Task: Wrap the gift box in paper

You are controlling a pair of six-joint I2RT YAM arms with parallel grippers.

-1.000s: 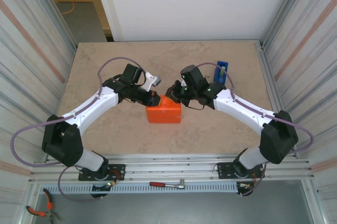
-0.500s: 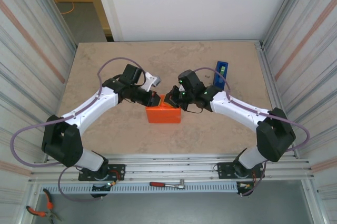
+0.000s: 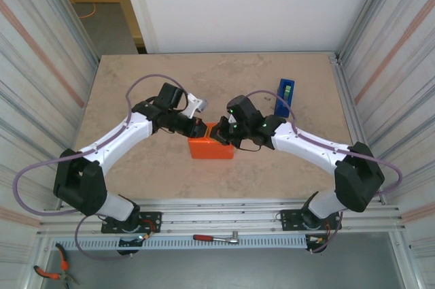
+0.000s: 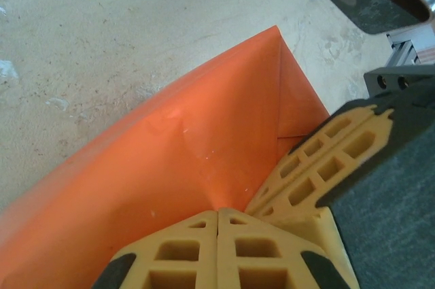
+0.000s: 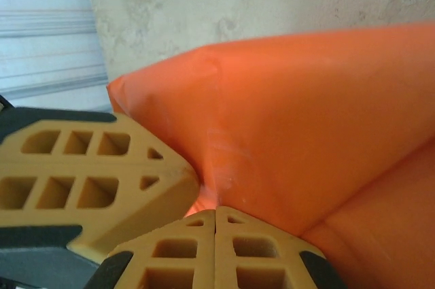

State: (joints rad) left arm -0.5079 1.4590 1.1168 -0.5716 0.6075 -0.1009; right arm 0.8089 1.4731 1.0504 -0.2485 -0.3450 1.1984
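Left end effector [image 4: 217,215] on creased paper [image 4: 170,160]

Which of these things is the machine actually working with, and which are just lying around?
In use: the orange paper, folded into a box shape; the left claw and right claw, both shut and pressing at its top.
Lying about: the blue tape dispenser, standing apart to the right, perhaps for later; a red-handled wrench and pliers on the rails below the table edge.

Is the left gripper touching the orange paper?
Touching. The left wrist view shows the left gripper shut on the paper, creases converging at its tips.
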